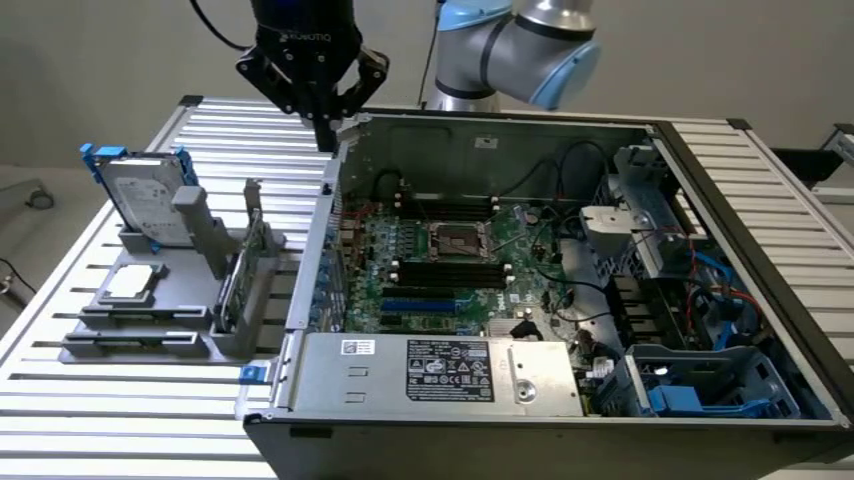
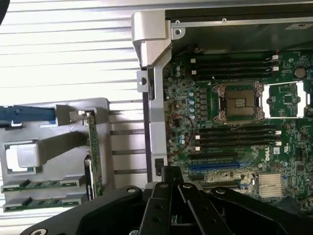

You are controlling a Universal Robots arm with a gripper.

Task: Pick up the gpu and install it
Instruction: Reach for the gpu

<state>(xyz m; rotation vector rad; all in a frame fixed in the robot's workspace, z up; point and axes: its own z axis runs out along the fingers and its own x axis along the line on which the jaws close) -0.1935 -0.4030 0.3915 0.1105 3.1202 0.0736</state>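
The gpu stands edge-on in a slot of the grey holder, to the exterior view's left of the open computer case. In the wrist view it is a thin green board edge. My black gripper hangs above the case's back corner on that side, well apart from the gpu, fingers shut together with nothing between them. The wrist view has my gripper over the case wall, between the holder and the motherboard.
A silver hard drive with blue rails and a small silver chip share the holder. Inside the case are the CPU socket, a blue slot, cables and a drive cage. The power supply sits in front.
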